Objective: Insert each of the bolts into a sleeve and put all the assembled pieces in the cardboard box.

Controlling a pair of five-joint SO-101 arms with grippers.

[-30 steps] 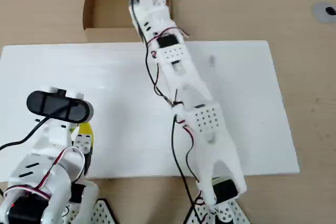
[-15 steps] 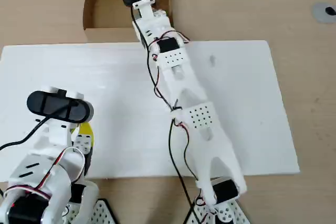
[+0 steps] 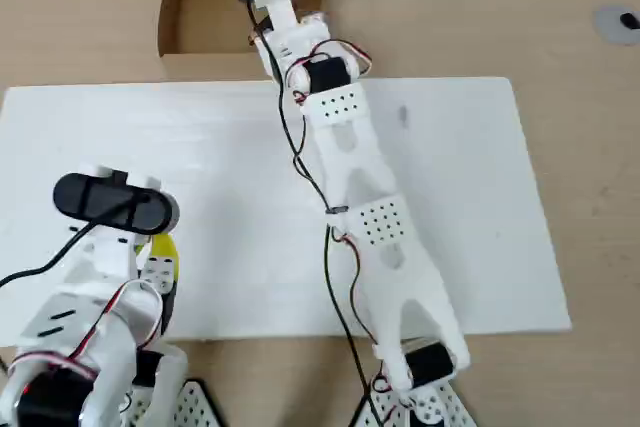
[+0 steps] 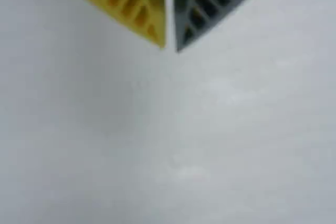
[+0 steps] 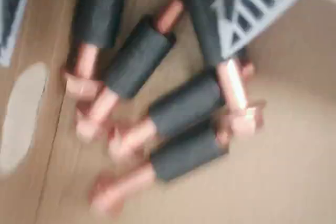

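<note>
Fingers [image 4: 131, 9] together, the left gripper [image 4: 169, 45] hangs over the white mat [image 3: 200, 147], near left. Farther right, the right gripper [image 5: 118, 45] sits spread open in the far cardboard box [image 3: 200, 17] above the sleeved bolts [image 5: 184, 103]. This looks like the drop-off step, so next it should lift straight out.

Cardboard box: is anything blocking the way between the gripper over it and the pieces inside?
Nothing visible does. The right gripper hangs open over the cardboard box, and the assembled pieces lie uncovered on its floor just below.
</note>
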